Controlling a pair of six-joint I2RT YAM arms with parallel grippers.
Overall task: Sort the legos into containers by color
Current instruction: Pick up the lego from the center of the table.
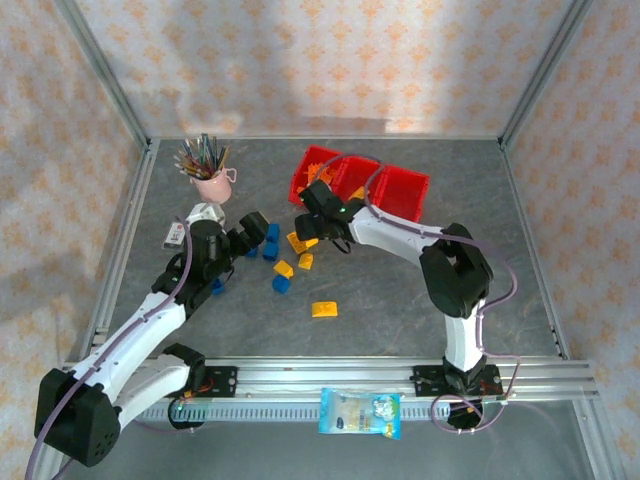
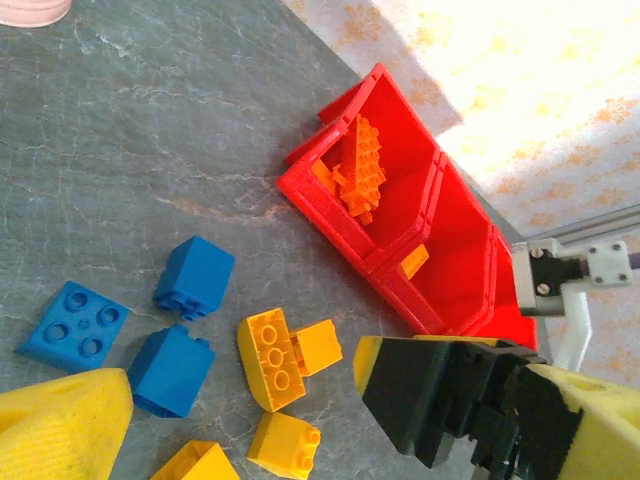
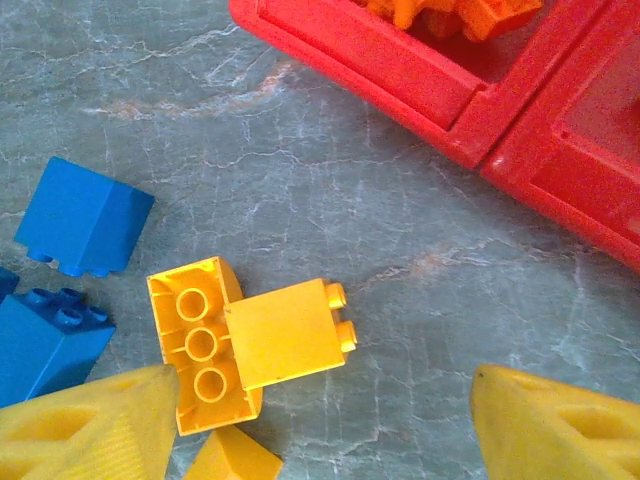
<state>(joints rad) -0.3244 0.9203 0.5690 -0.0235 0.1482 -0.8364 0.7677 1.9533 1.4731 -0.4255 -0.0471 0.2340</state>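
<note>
Loose legos lie on the grey table [image 1: 420, 300] in front of the red containers [image 1: 400, 190].

In the right wrist view, a yellow brick pair [image 3: 250, 345] lies directly ahead of the right gripper [image 3: 320, 430]. One piece shows three round sockets and the other, a smooth block with two side studs, lies across it. The socketed piece touches or nearly touches the fingertip pad [image 3: 90, 425] at the lower left of that frame. The opposite pad sits well apart with bare table between, so the jaws are spread and clamp nothing. Two blue bricks [image 3: 85, 215] lie just left of the yellow pair.

The container wall [image 3: 400, 70] is near, ahead of the fingers, and orange legos [image 3: 440, 15] are piled in the end bin.

In the left wrist view, the left gripper [image 2: 320, 420] is spread wide and holds nothing. Between and ahead of its fingers lie a small yellow brick [image 2: 285, 440], the yellow pair [image 2: 280, 358], two blue blocks [image 2: 170, 370] and a flat blue four-stud plate [image 2: 73, 320]. One small orange-yellow piece [image 2: 413, 260] lies in the middle bin.

From above, both grippers are over the cluster, the left gripper [image 1: 255, 230] at its left edge and the right gripper [image 1: 312, 232] at the container side. One orange-yellow brick [image 1: 324, 309] lies apart, nearer the arm bases. A pink cup of pencils [image 1: 212, 183] stands to the left of the containers.
</note>
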